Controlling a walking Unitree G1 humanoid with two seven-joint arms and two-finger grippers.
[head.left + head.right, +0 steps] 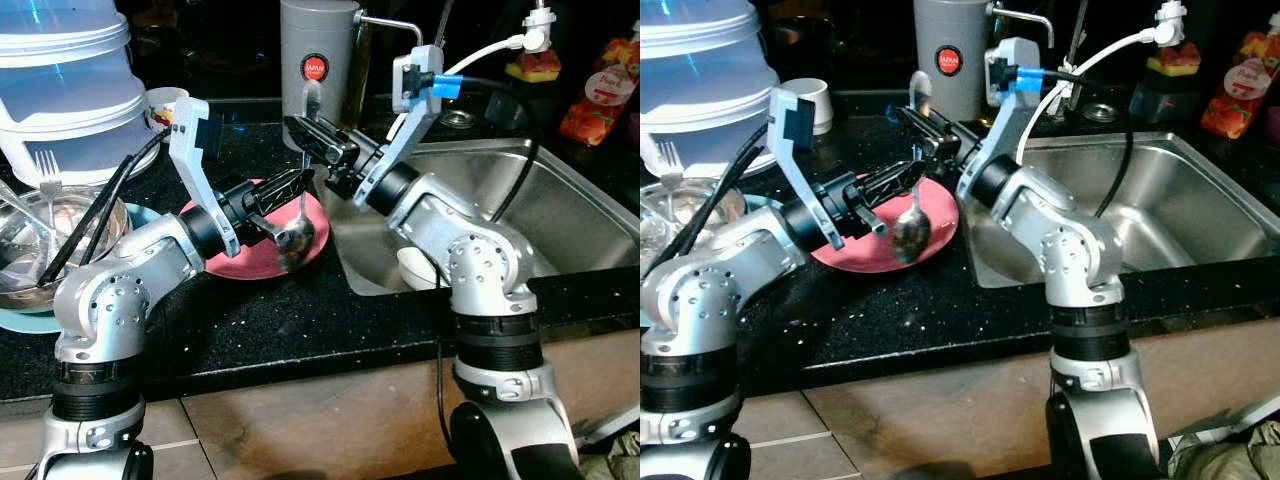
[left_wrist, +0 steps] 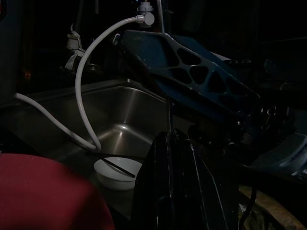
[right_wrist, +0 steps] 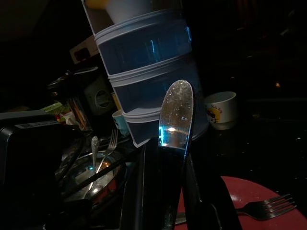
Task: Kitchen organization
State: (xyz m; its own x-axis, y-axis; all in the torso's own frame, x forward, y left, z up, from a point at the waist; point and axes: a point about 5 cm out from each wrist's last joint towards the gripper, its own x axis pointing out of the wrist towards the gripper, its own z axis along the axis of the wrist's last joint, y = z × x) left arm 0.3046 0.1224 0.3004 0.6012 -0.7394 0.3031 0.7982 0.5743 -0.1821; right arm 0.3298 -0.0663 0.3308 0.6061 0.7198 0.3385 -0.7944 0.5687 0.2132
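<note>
A black speckled countertop (image 1: 260, 330) runs beside a stainless steel sink (image 1: 560, 215). Below it sit tan tiles (image 1: 300, 430). The backdrop lies in deep shadow.

Both arms reach inward, nearly meeting — right gripper (image 1: 312, 135) jaws clamped, left gripper (image 1: 285, 200) jaws closed too

Head views evenly lit and mostly sharp, with a dark background along the top edge. Glare on the stainless steel sink basin (image 1: 560, 215) at right, plus highlights on the silver arm joints. Hanging metal spoon (image 1: 912, 225) at centre is slightly blurred. Both wrist views are very dim; foreground fingers are black and unfocused, with a blue sheen on the stacked translucent plastic tubs (image 3: 148, 72).
</note>
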